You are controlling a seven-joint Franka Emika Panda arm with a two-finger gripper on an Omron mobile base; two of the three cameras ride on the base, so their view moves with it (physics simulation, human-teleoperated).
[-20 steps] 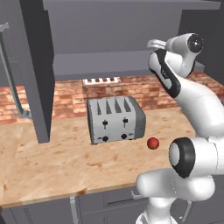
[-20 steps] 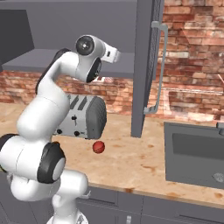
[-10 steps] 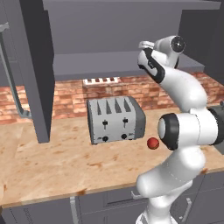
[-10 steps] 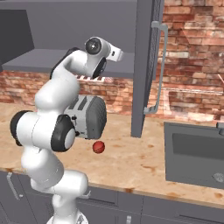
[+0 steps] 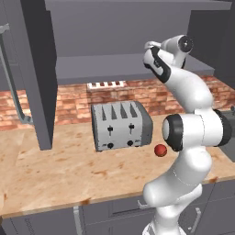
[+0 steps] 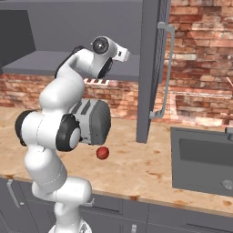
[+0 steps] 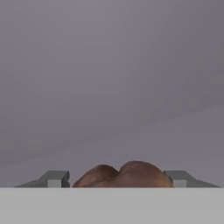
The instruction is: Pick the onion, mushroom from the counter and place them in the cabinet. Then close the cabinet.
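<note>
ahead of the claw (image 7: 117, 181): open grey cabinet (image 5: 128, 27) interior, bare shelf (image 5: 133, 64) and back wall, free room. mushroom (image 7: 122, 175) sits between the fingers (image 7: 54, 178). open doors (image 5: 39, 73) flank both sides. toaster (image 5: 120, 125) and onion (image 5: 160, 150) well below on counter (image 5: 55, 170).

a: how's the light?
b: even and soft, a flat rendered look. the counter (image 5: 55, 174) is bright in both base views, with no glare on the wood grain.
a: any shadows?
b: faint ones. the toaster (image 5: 120, 125) casts hardly any, and the inside of the cabinet (image 5: 124, 32) goes a dimmer grey toward the back. the onion (image 5: 160, 150) carries a small bright highlight on top.
a: sharpness?
b: base views are a bit soft, with jagged edges along the door handle (image 6: 164, 73). no bending at the borders.
a: and the hand view?
b: smooth grey gradients, low contrast, and a soft-edged mushroom (image 7: 124, 175) at the bottom.
</note>
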